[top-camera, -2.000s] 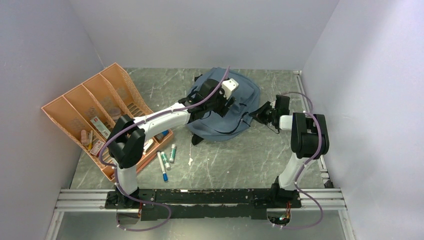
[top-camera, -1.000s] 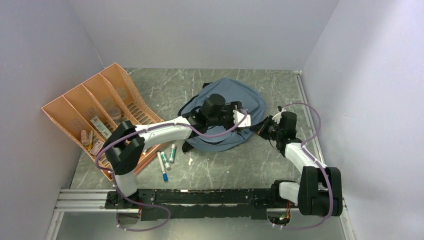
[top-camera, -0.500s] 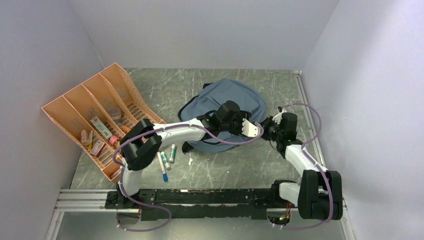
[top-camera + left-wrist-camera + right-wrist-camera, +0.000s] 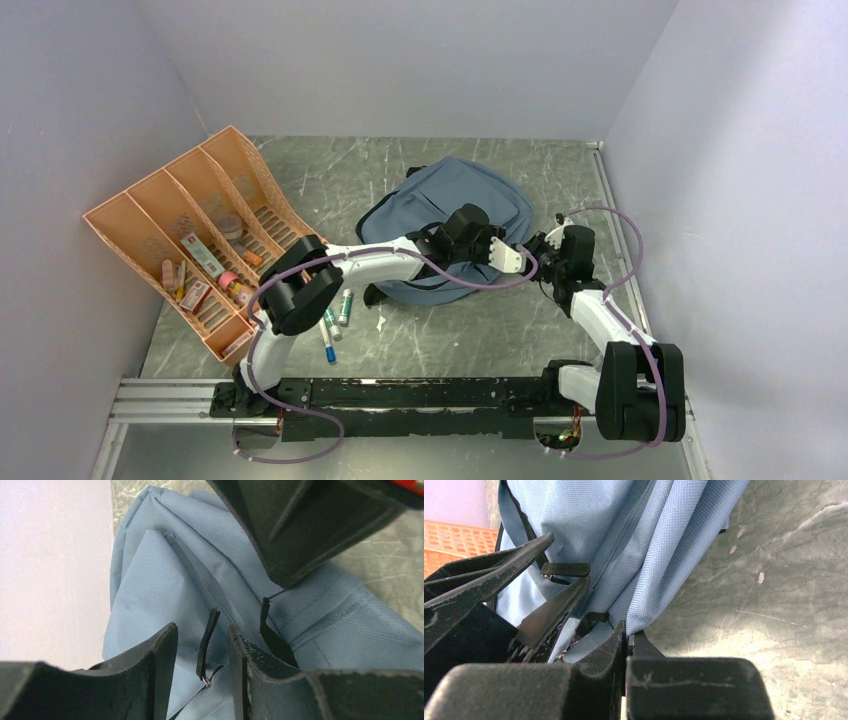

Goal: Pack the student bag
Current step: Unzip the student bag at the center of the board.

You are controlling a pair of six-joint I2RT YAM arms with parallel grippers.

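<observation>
The zipper pull tab (image 4: 207, 642) is framed lengthwise, untouched, by the half-spread left gripper (image 4: 201, 635); the student bag (image 4: 150, 580) is pinched at its edge by the right gripper (image 4: 626, 632).

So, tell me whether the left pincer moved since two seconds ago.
Yes. The left pincer swung right across the student bag, farther from the orange tray.

Pale lavender walls (image 4: 400, 60), grey marbled tabletop (image 4: 470, 330)
</observation>
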